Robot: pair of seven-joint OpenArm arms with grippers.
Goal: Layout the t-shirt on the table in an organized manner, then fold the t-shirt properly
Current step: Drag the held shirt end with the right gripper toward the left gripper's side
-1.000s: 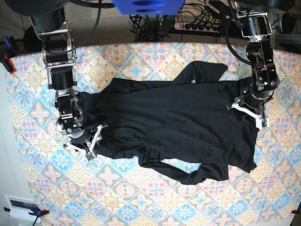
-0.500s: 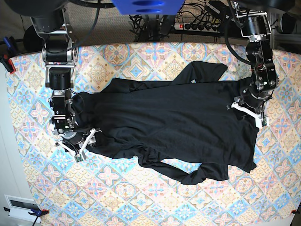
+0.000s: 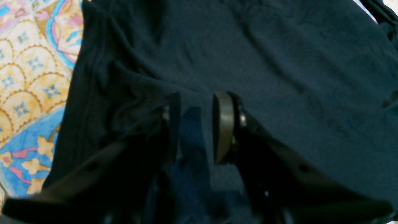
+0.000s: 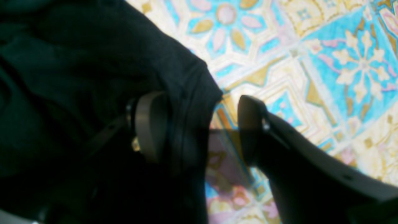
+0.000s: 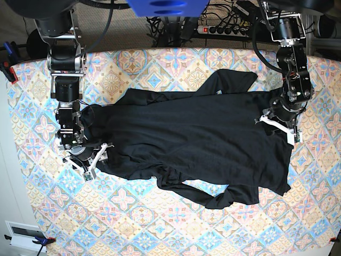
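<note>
- The t-shirt is shown spread lengthwise across the middle of the table, with one sleeve pointing toward the far edge and the other bunched toward the near edge.
- The table is seen covered by a pastel floral tile pattern, exposed on all sides of the garment.
- The right gripper is located at the end of the t-shirt on the left of the base view, at the fabric's edge.
- In the right wrist view, the right gripper is shown with its jaws spread wide; a corner of the t-shirt lies against the inner face of one finger, while the other finger stands apart over bare table. The fabric is not pinched.
- The left gripper is positioned over the opposite end of the garment, on the right of the base view.
- In the left wrist view, the left gripper is seen partly parted directly above the t-shirt. Whether a fold of cloth is caught between the jaws cannot be told, the gap being dark and blurred.
- A strip of table is visible beside the garment's hem.
</note>
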